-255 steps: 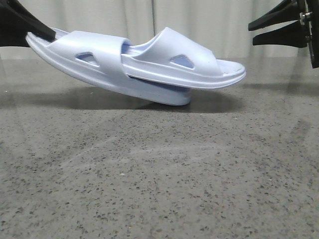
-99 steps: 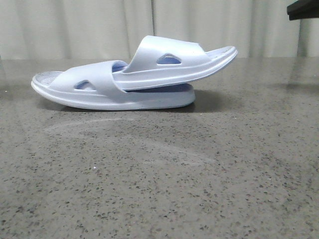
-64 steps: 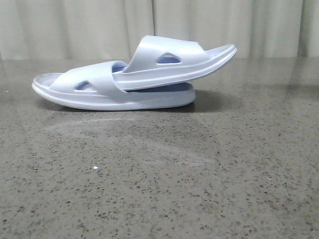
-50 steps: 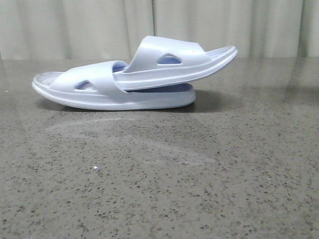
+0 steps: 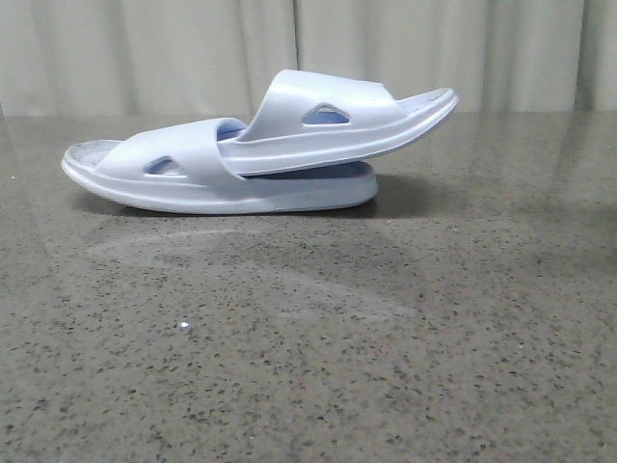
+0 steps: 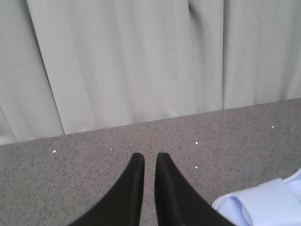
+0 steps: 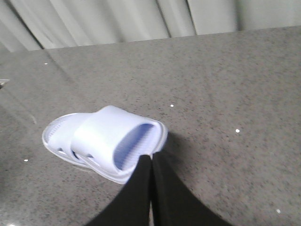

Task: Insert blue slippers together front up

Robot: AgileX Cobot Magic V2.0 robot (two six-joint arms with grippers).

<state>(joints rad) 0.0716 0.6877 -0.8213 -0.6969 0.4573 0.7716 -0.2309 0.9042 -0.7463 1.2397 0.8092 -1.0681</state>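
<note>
Pair of pale lavender-blue moulded foam slide slippers [image 5: 260,154] lay nested toward the far edge of the speckled grey stone desk [image 5: 318,347], left of centre, one pushed under the wide strap of the other. Lower slide sat flat on its sole; upper one tilted, its free end raised clear toward the right. Both straps faced up, so the insertion looked done. Judged that what remained was a clean retreat: arms kept high and away so nothing nudges the stack. Left black gripper [image 6: 149,162] hung above the desk, fingers nearly touching with a thin gap, holding nothing; a slipper corner showed just beside it. Right black gripper [image 7: 151,165] was pressed closed, empty, the pair beyond its tips. Foam looked matte, smooth, soft-edged; triangular side cut-outs, ridged footbed. Desk glossy, faintly reflective. Pleated pale curtain [image 5: 193,48] behind.
</note>
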